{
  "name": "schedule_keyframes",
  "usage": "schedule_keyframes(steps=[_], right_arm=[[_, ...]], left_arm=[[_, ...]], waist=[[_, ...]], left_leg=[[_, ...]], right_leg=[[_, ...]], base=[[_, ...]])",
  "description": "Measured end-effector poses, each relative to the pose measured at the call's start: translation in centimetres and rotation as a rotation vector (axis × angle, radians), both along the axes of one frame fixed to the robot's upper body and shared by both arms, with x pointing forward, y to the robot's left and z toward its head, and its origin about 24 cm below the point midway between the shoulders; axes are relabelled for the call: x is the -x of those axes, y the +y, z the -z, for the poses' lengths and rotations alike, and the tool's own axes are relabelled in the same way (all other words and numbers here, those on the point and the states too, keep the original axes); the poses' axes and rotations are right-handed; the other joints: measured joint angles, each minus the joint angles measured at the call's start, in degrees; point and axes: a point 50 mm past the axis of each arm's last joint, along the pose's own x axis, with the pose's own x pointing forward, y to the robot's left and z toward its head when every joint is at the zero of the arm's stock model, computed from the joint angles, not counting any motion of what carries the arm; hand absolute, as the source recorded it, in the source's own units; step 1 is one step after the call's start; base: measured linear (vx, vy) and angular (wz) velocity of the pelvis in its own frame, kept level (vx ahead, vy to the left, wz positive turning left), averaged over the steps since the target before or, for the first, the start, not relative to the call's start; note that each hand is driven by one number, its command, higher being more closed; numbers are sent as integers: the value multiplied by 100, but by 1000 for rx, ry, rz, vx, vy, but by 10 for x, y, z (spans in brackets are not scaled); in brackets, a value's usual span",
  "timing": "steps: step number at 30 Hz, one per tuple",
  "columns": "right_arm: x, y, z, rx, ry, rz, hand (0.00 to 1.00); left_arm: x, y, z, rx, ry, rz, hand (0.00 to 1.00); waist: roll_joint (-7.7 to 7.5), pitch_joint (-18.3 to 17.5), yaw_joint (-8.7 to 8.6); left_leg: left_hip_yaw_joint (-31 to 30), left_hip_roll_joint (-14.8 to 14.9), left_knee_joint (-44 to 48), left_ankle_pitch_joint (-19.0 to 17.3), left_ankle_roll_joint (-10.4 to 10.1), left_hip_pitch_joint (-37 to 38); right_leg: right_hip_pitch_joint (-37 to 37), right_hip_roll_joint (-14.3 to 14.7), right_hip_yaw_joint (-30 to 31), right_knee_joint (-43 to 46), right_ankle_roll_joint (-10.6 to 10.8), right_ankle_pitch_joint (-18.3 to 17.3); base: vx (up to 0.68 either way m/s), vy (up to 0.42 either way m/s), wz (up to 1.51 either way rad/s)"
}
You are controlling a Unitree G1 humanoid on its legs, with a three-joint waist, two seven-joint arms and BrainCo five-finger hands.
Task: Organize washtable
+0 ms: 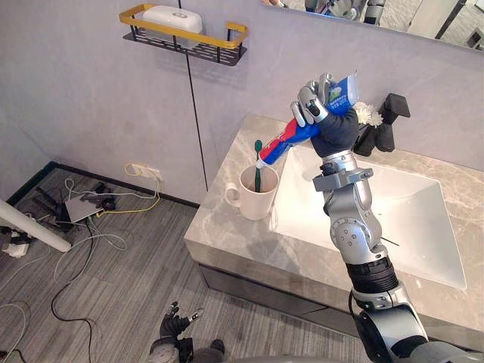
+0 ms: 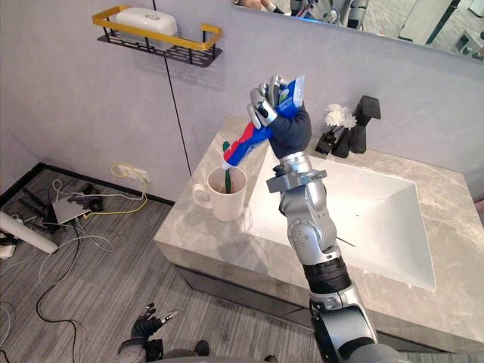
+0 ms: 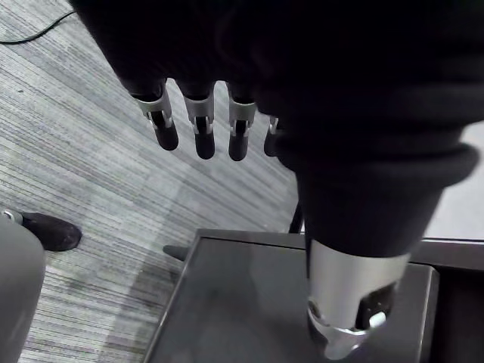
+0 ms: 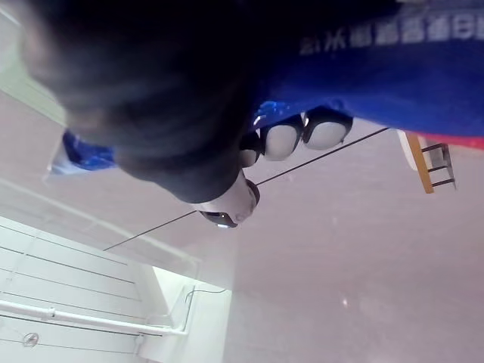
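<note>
Grey stone counter [image 1: 219,236] carried a white mug [image 1: 257,198] just left of the white sink [image 1: 401,219]. A green toothbrush [image 1: 258,148] stood upright in the mug. Right hand [image 1: 311,106] was clenched around a blue, red and white toothpaste tube [image 1: 290,138]. The tube was held above the counter and tilted, cap end down and to the left. The cap sat just over the mug's rim, close beside the toothbrush head; whether the two touched could not be told. Left hand [image 1: 177,325] hung low by the counter front, near the floor, fingers loose and holding nothing.

Progress, as judged: toothbrush already in the mug. Tube grasped and lined up above the mug but not yet let go, so this step looked about midway. Remaining: lower the tube into the mug and release.

At the far edge of the counter stood a black tap [image 1: 386,125] with a white flower [image 1: 368,113] beside it; no need to move either was evident. A wall shelf [image 1: 227,38] to the far left held a white box [image 1: 172,17].
</note>
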Motion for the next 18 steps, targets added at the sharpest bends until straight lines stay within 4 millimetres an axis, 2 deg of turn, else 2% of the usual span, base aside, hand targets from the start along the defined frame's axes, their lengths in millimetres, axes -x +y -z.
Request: schedule_keyframes(steps=[7, 18], right_arm=[[0, 19, 8, 62, 40, -72, 100], [-3, 21, 13, 83, 63, -71, 100]], left_arm=[[-2, -1, -1, 0, -8, 6, 0], [-3, -1, -1, -1, -10, 9, 0]], waist=[[-2, 0, 49], [3, 6, 45]], left_leg=[[-12, -5, 0, 0, 0, -15], [-4, -5, 1, -1, -1, -18]], right_leg=[[-8, 0, -15, 0, 0, 0], [-13, -6, -10, 0, 0, 0]], base=[[0, 0, 0], [0, 0, 0]])
